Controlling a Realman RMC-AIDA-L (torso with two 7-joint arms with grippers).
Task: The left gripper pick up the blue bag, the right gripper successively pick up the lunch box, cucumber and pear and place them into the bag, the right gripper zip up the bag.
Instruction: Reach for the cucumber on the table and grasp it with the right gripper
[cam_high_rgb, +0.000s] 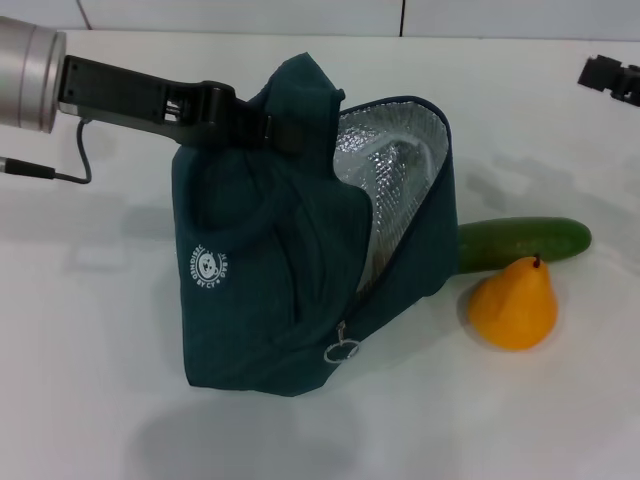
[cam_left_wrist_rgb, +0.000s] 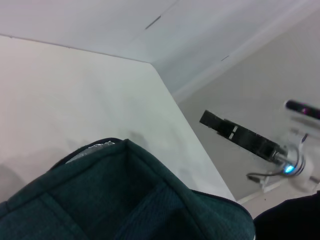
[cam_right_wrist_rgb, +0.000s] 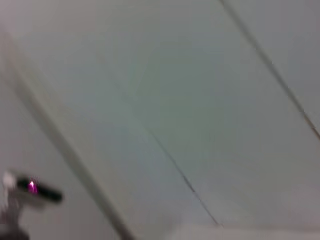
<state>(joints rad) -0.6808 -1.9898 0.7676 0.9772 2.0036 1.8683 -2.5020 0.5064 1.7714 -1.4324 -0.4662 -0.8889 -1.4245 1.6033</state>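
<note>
head view
- left gripper (cam_high_rgb: 262, 124): comes in from upper left of frame, clamped on the gathered fabric and handles at the bag's top, holding it up
- blue bag (cam_high_rgb: 270, 270): centre of frame, standing on the white table (cam_high_rgb: 90, 380), tilted; mouth unzipped and gaping toward the right, foil lining (cam_high_rgb: 395, 175) visible inside
- zipper pull (cam_high_rgb: 341, 350): silver ring, hanging low on the bag's front edge
- logo (cam_high_rgb: 208, 266): white, round, on the bag's left face
- cucumber (cam_high_rgb: 525, 241): lying flat right of the bag, its left end hidden behind the bag
- pear (cam_high_rgb: 514, 306): upright, just in front of the cucumber, right of the bag, close to it but apart
- right gripper (cam_high_rgb: 610, 76): only a black bit at the upper right edge; can't tell whether its fingers are parted
- lunch box: can't be made out for certain in any view

left wrist view
- blue bag (cam_left_wrist_rgb: 130, 200): fills the lower frame, strip of foil at its rim
- table (cam_left_wrist_rgb: 75, 95): white, beyond the bag
- right gripper (cam_left_wrist_rgb: 240, 136): far off at right of frame, off the table, nothing in it

right wrist view
- only blurred pale surfaces; no task item seen
</note>
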